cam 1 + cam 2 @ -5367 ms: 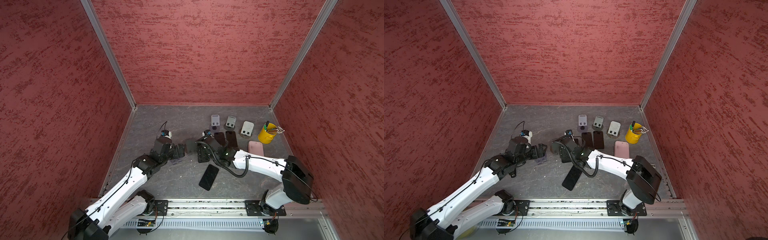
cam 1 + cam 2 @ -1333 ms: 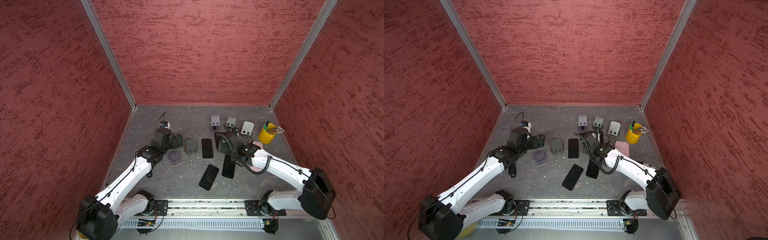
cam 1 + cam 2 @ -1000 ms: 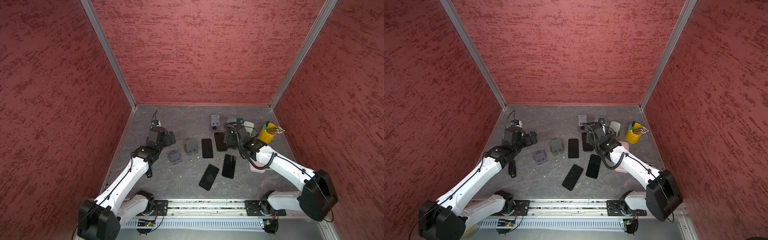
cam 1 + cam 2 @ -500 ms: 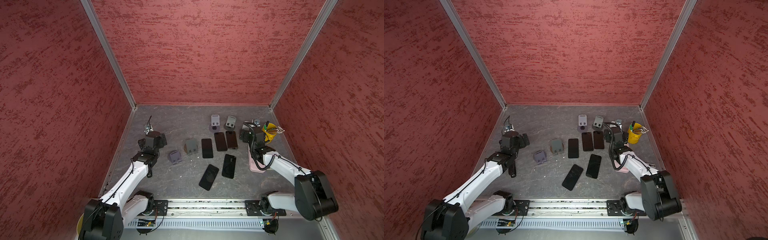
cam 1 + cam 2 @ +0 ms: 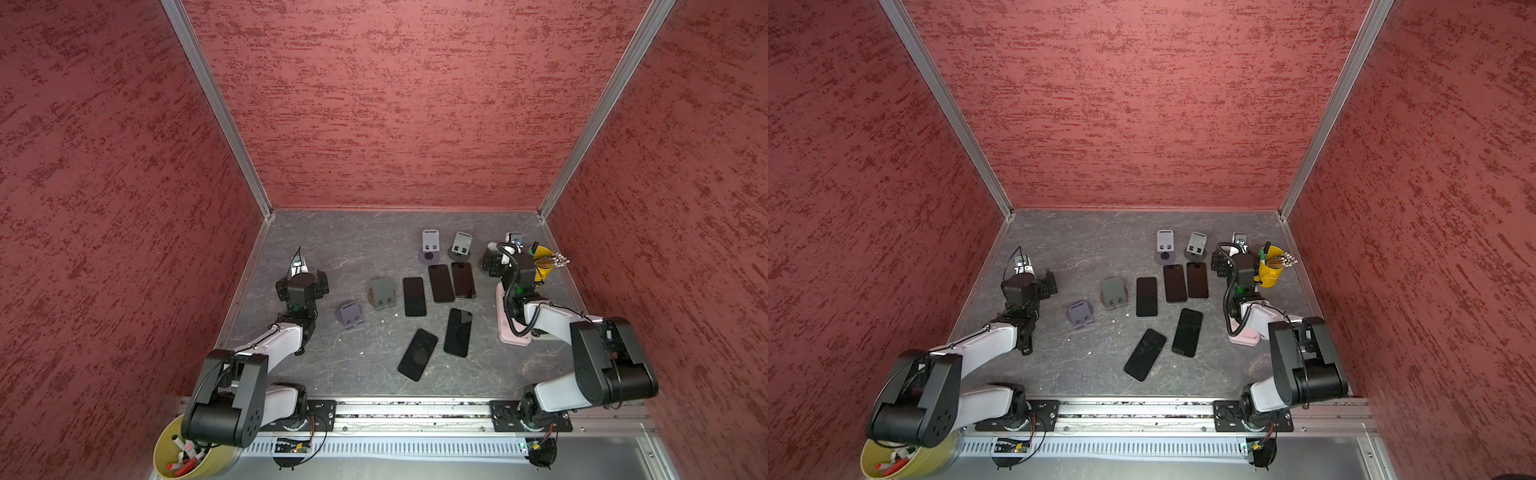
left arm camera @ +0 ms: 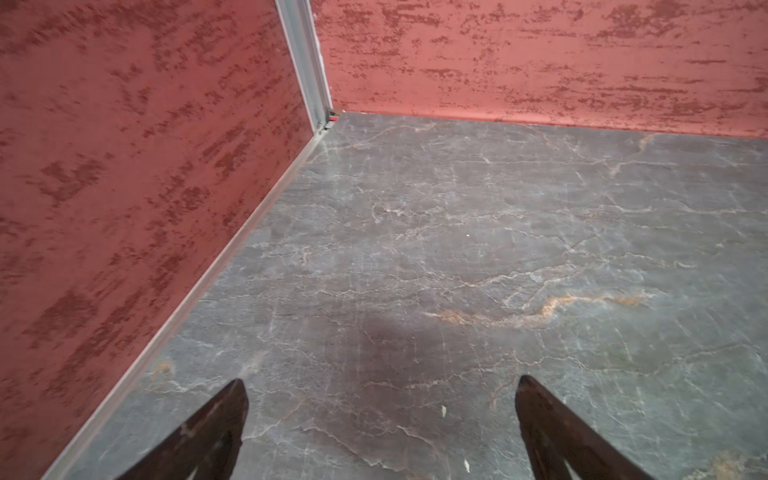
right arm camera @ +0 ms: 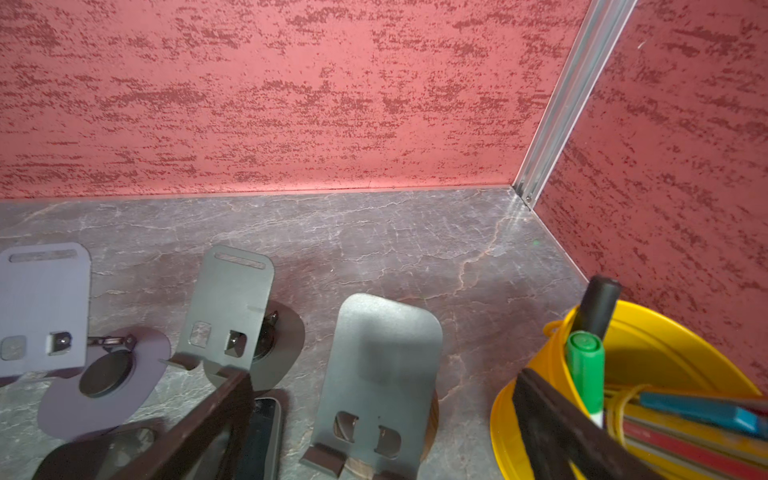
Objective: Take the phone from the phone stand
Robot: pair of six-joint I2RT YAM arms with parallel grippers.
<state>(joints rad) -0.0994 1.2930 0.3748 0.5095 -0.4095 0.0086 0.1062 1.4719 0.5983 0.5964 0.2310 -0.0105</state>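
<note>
Several black phones (image 5: 414, 296) (image 5: 1146, 296) lie flat on the grey table, and a pink phone (image 5: 509, 328) lies partly under my right arm. Every phone stand I see is empty: a purple one (image 5: 350, 314) and a grey one (image 5: 382, 293) at mid-left, a purple one (image 7: 41, 307) and a grey one (image 7: 232, 299) at the back. My left gripper (image 5: 302, 282) (image 6: 382, 384) is open over bare table near the left wall. My right gripper (image 5: 511, 259) (image 7: 384, 378) is open, its fingers either side of a dark grey stand (image 7: 386, 340).
A yellow cup (image 5: 542, 266) (image 7: 648, 353) with pens stands at the back right, close to my right gripper's finger. Red walls close in the table on three sides. A yellow-green bucket (image 5: 166, 453) of markers sits below the front left corner.
Within the last few seconds my left gripper swung left, away from the stands toward the wall. My right gripper swung right to the back corner by the yellow cup. One black phone has been laid on the table near the front; the other phones stayed put.
</note>
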